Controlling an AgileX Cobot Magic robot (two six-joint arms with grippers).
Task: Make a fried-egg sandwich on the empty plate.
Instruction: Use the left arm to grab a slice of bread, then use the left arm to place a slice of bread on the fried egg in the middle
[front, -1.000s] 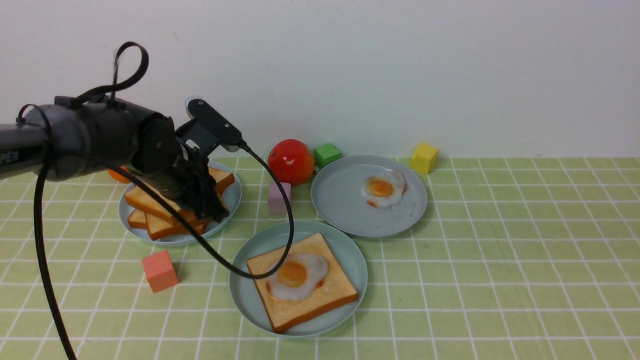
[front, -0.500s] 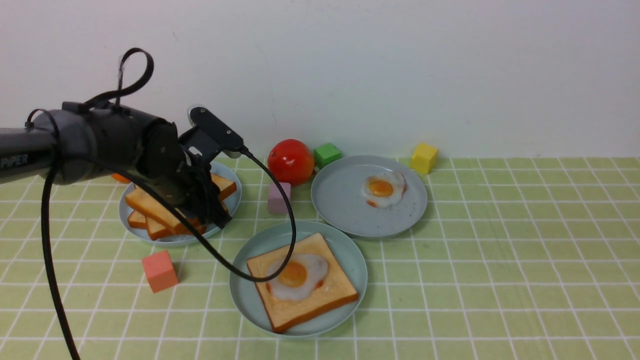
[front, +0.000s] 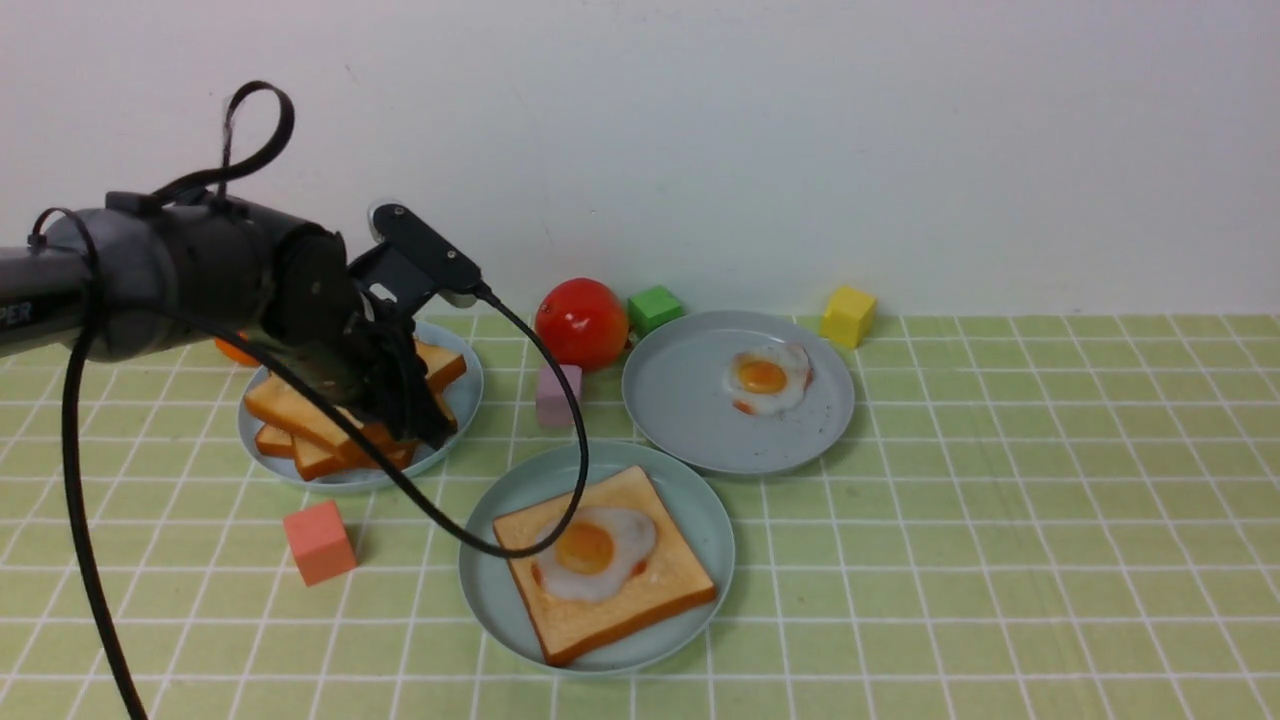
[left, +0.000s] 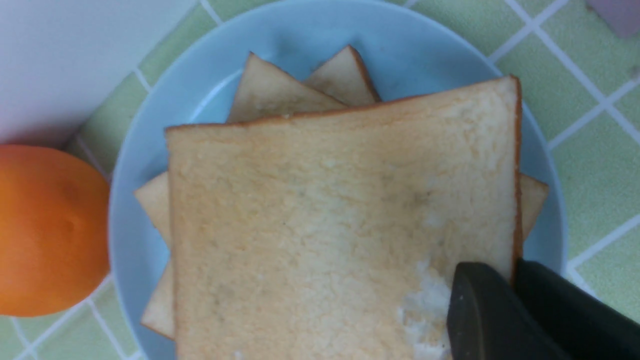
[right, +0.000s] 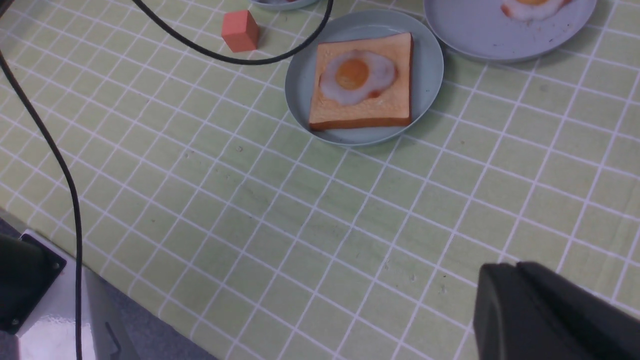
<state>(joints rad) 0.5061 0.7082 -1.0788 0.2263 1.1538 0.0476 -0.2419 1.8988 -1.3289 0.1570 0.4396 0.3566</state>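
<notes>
Egg-topped toast (front: 590, 620) lies apart from left claw (front: 425, 425) pinching top slice (left: 325, 225).

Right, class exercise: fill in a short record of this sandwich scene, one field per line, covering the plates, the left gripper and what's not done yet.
mint plate: one toast slice with a fried egg on it
step not yet done: covering the egg
left gripper: clamped on the edge of the pile's top slice
toast pile: on the left blue plate
right blue plate: one spare egg
loose items: tomato, orange, green cube, yellow cube, lilac cube, salmon cube
</notes>
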